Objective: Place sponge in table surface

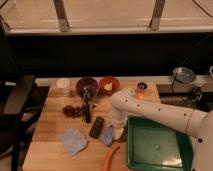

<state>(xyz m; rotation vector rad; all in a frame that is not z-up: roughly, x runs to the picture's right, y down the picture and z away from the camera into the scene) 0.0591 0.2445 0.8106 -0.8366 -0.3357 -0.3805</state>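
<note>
Wooden desk (49, 125), crowded at centre: sponge (106, 136) lies flat between bar (96, 127) and the left rim of tray (131, 155). Gripper (116, 133), fingers closed, stands at the sponge's right end; any pinch cannot be told. Bare wood runs along the left edge, beside cloth (73, 141).

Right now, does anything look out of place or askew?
Nothing spilled or damaged. The carrot lies slanted at the front edge of the table, beside the tray. The gripper is down at the sponge, jaws shut.
</note>
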